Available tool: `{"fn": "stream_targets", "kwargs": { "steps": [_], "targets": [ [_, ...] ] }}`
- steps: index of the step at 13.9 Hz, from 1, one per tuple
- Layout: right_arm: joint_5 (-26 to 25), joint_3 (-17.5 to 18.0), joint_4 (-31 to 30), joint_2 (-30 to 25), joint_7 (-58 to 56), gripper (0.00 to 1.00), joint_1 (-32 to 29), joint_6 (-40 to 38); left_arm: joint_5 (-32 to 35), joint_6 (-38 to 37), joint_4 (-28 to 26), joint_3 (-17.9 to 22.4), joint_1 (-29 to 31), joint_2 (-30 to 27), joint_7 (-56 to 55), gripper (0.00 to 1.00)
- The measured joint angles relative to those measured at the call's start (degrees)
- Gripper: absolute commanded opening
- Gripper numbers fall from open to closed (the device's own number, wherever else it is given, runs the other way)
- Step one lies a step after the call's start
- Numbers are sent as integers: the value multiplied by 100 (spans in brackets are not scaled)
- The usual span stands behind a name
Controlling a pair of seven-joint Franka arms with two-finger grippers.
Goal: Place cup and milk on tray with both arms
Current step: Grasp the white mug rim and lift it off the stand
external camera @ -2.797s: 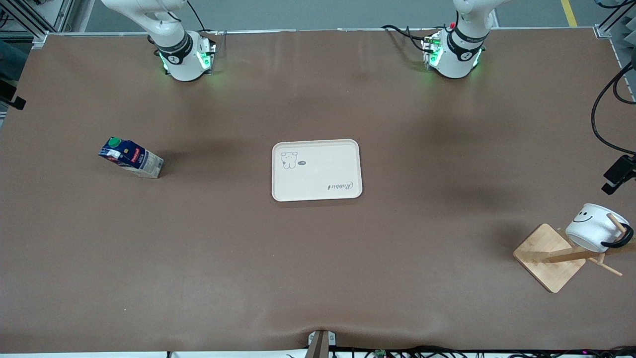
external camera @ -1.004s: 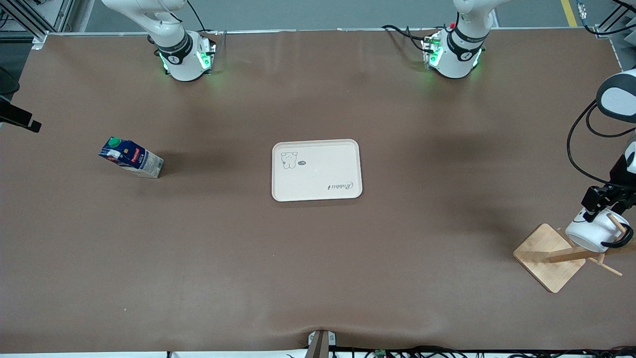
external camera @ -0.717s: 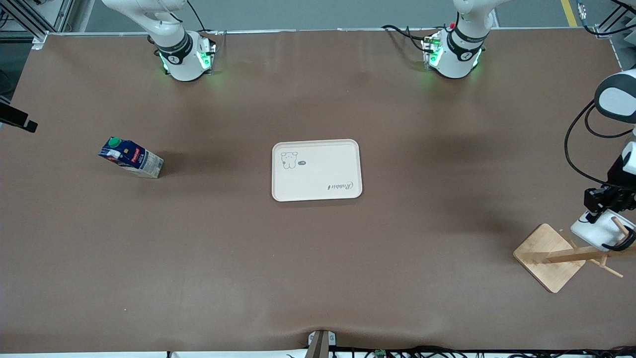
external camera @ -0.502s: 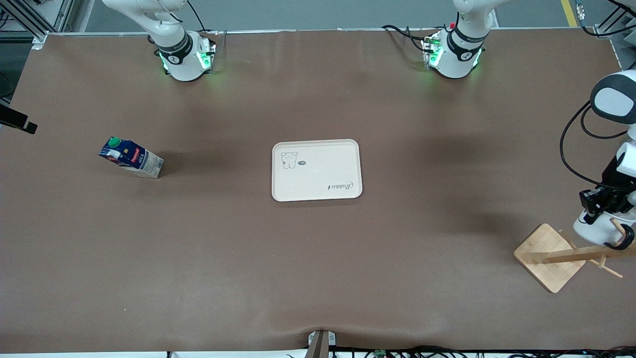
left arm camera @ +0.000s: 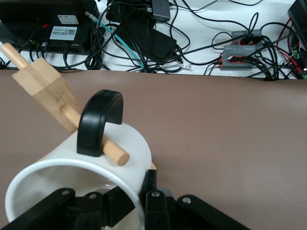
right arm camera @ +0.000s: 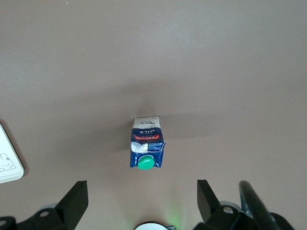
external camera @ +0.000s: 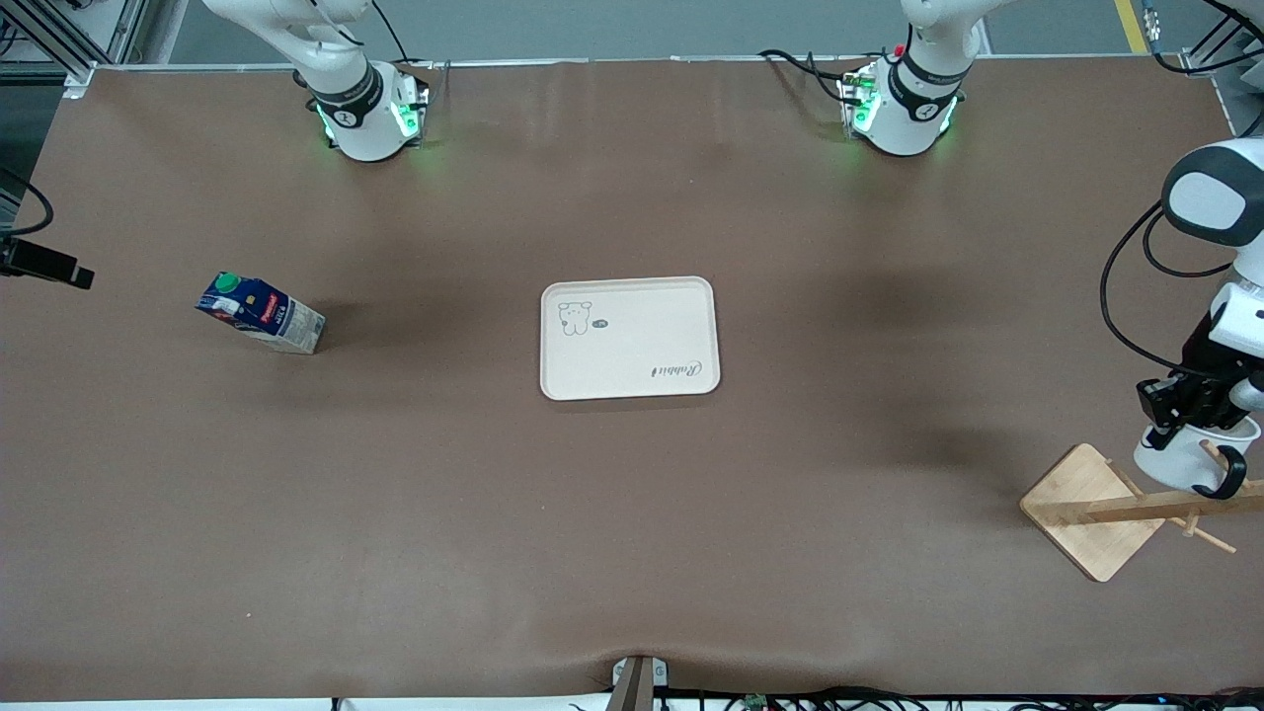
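Note:
The white cup [external camera: 1177, 462] hangs by its black handle [left arm camera: 98, 122] on a peg [left arm camera: 114, 153] of the wooden rack [external camera: 1086, 509], near the left arm's end of the table. My left gripper [external camera: 1175, 403] is shut on the cup's rim [left arm camera: 72, 179], one finger [left arm camera: 152, 199] outside the wall and one inside. The milk [external camera: 262, 314] stands on the table toward the right arm's end. High over the milk [right arm camera: 147, 148], my right gripper [right arm camera: 142, 194] is open and holds nothing. The cream tray [external camera: 629, 338] lies bare in the middle.
The rack's post [left arm camera: 41, 84] leans out over its square base. Cables and black boxes [left arm camera: 144, 33] lie just off the table edge by the rack. A corner of the tray [right arm camera: 7, 165] shows in the right wrist view.
My left gripper came down to the cup, shut on its rim and has tipped it a little on the peg. The right arm's hand shifted slightly over the milk's end.

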Motion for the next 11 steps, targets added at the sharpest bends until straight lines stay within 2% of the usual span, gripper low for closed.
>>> {"fn": "stream_targets", "kwargs": {
  "steps": [2, 5, 11],
  "targets": [
    [-1, -6, 1, 34, -17, 100, -7, 9, -1, -272, 6, -253, 16, -96, -365, 0],
    [-1, -9, 28, 33, -26, 100, -51, 11, 0, -599, 107, -920, -106, -257, -1318, 0],
    [7, -10, 17, 33, -31, 100, -91, -70, 0, -1219, 112, -1554, -122, -480, -2371, 0]
  ]
}}
